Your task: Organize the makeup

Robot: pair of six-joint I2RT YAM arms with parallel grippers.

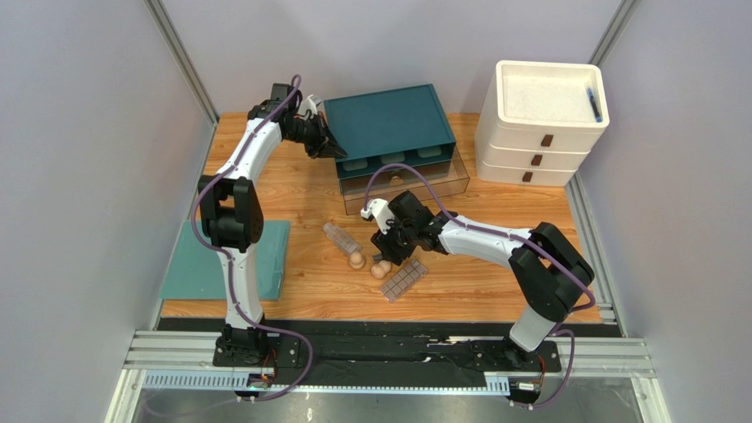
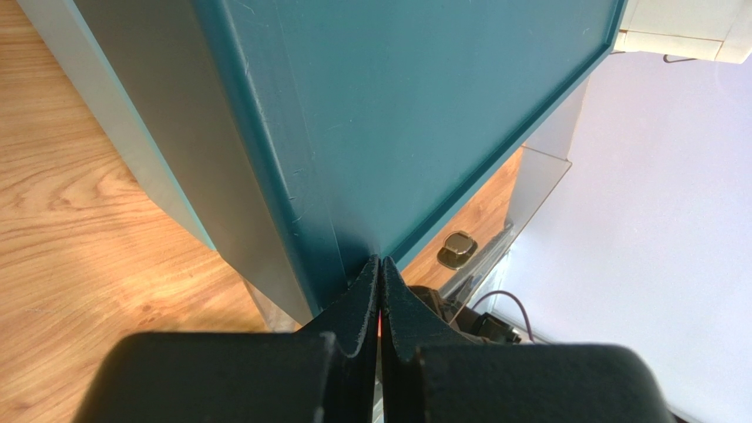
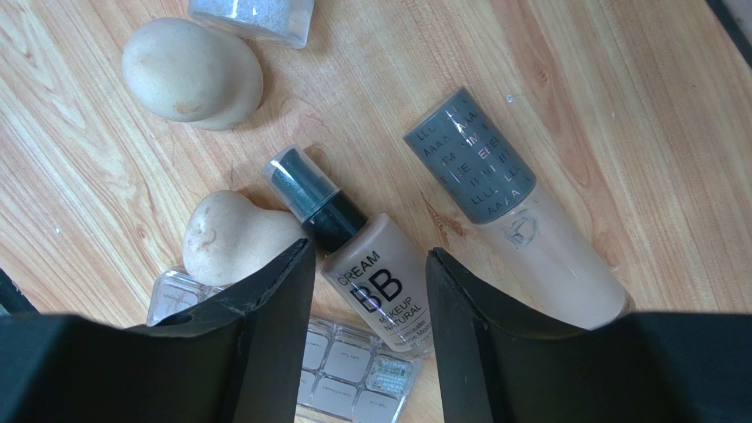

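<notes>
— What colours are down there?
— My right gripper is black. The BB cream bottle is tan with black lettering and a black neck. The tube is pale beige, its grey cap patterned with letters. Both sponges are beige, the table light wood grain

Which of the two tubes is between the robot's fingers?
The BB cream tube, with the black pump, lies between the fingers of the open right gripper. The grey-capped tube lies beside it, outside the fingers.
</notes>
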